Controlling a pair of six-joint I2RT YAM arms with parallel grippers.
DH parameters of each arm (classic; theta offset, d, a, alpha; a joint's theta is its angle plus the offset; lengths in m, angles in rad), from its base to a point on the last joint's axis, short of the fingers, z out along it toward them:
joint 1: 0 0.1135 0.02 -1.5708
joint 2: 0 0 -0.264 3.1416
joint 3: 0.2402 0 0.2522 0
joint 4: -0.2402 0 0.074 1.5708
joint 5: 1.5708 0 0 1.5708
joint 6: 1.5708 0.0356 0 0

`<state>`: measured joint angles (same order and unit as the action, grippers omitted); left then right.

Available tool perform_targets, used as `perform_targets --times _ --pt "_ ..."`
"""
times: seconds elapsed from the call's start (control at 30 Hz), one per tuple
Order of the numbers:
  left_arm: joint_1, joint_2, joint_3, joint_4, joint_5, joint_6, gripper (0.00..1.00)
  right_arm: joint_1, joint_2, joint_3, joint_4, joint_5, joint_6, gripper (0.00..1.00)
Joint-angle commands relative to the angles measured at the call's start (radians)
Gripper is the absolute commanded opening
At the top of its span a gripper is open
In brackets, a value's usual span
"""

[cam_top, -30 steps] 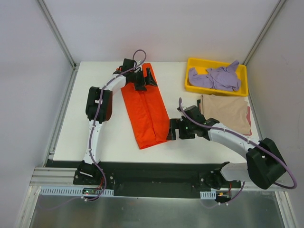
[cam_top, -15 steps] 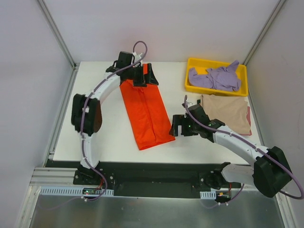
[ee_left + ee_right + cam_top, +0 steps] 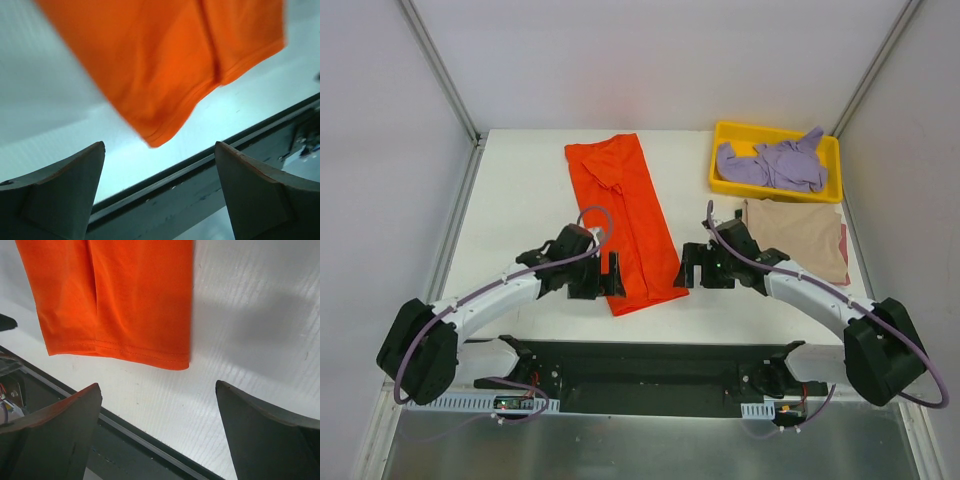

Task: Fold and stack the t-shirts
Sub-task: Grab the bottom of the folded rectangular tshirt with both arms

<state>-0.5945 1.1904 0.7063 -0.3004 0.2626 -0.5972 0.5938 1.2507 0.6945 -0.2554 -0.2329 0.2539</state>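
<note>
Only the overhead view takes in all three shirts: the bright orange-red cloth t-shirt, folded into a long strip, lies diagonally on the white bench; the lavender-purple t-shirt is heaped in the yellow plastic tray; the tan-beige t-shirt lies flat just beside it. The wrist views add the strip's stitched near hem. Both arms reach low, with the left hand and right hand flanking that hem, fingers spread wide and holding nothing.

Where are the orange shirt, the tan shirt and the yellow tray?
orange shirt (image 3: pixel 630 225), top external view, middle of the folded strip.
tan shirt (image 3: pixel 795 238), top external view, centre of the cloth.
yellow tray (image 3: pixel 760 127), top external view, far rim.
</note>
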Motion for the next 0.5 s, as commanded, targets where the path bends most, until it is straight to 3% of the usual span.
perform_targets --times 0.0,0.07,0.33,0.47 --pt "-0.033 -0.014 -0.077 0.015 -0.031 -0.111 0.86 -0.002 0.019 -0.021 0.059 -0.059 0.018 0.99" --pt "-0.039 0.009 -0.105 0.035 -0.028 -0.133 0.83 -0.003 0.027 -0.036 0.074 -0.057 0.022 0.99" --pt "-0.067 0.123 -0.14 0.099 -0.065 -0.194 0.51 -0.003 0.061 -0.079 0.117 -0.031 0.045 0.92" --pt "-0.09 0.153 -0.139 0.109 -0.082 -0.216 0.42 -0.002 0.073 -0.09 0.14 -0.023 0.058 0.9"
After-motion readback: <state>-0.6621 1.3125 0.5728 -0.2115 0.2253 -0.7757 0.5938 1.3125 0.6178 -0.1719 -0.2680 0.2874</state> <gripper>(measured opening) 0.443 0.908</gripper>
